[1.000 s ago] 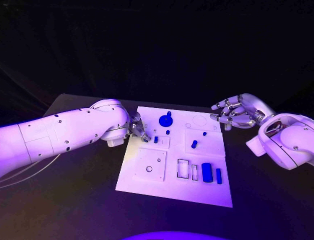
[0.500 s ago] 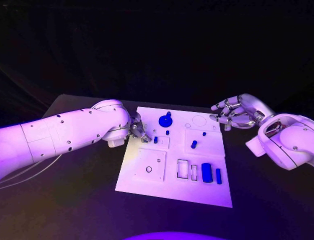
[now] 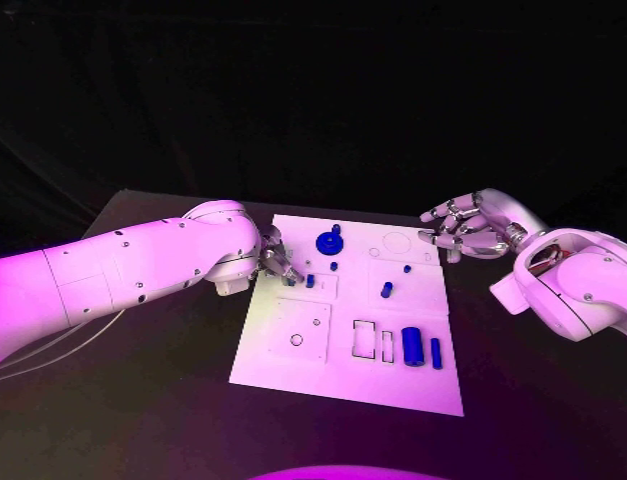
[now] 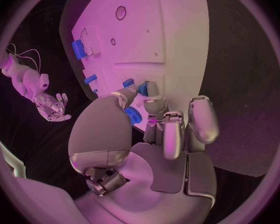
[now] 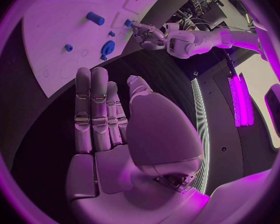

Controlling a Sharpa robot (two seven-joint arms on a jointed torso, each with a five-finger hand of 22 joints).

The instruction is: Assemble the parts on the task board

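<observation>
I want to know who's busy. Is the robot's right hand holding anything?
No, it's partly open. The right hand has loosely curled fingers with nothing in them, beside the task board.

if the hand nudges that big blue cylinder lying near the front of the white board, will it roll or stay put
The big blue cylinder lies on its side on the flat white task board, so a sideways nudge would probably roll it. It looks like smooth, rigid plastic, so likely light and a bit slippery. The thinner blue pin beside it might get knocked.

left hand (image 3: 277, 262) at the task board (image 3: 345, 380) edge beside a small blue part (image 3: 310, 280); right hand (image 3: 465, 227) off its corner.
</observation>
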